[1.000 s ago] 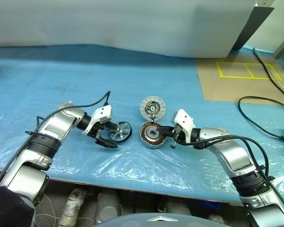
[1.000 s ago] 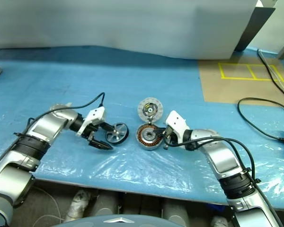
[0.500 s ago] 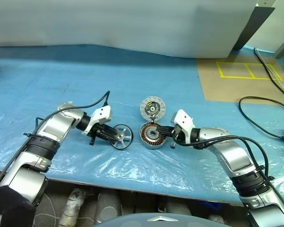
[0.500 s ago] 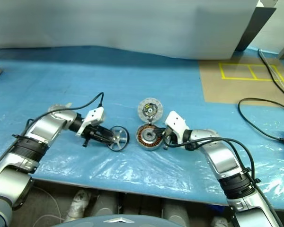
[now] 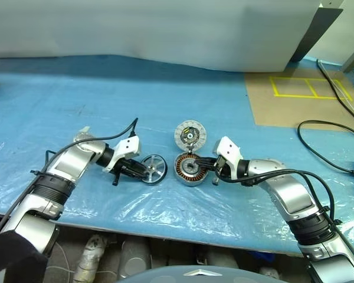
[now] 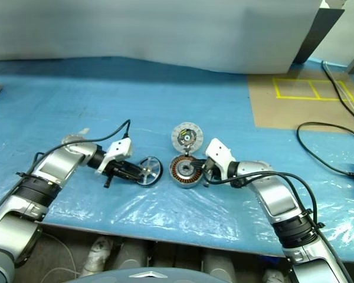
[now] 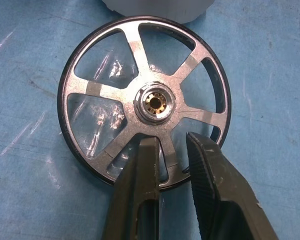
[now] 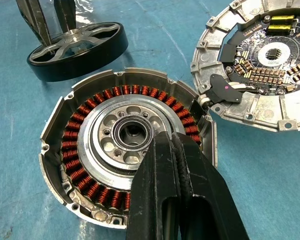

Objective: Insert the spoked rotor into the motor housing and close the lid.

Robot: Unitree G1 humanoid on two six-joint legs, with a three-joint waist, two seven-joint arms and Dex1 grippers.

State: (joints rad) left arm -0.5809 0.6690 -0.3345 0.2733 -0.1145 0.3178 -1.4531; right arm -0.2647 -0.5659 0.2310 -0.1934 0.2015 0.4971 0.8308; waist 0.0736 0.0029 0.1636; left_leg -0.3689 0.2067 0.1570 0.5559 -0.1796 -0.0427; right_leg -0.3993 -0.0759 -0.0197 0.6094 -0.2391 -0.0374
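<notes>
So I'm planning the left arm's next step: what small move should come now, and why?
Probably finish closing the left gripper on the rotor's spoke. The left gripper is still slightly open around one spoke, and the rotor sits beside the motor housing, whose lid lies open. The shut right gripper rests over the housing, steadying it.

A black-rimmed, silver-spoked rotor [image 5: 153, 169] lies on the blue plastic-covered table [image 5: 165, 100], left of the copper-wound round motor housing [image 5: 189, 167]; the round silvery lid [image 5: 190, 134] lies open just behind the housing.
</notes>
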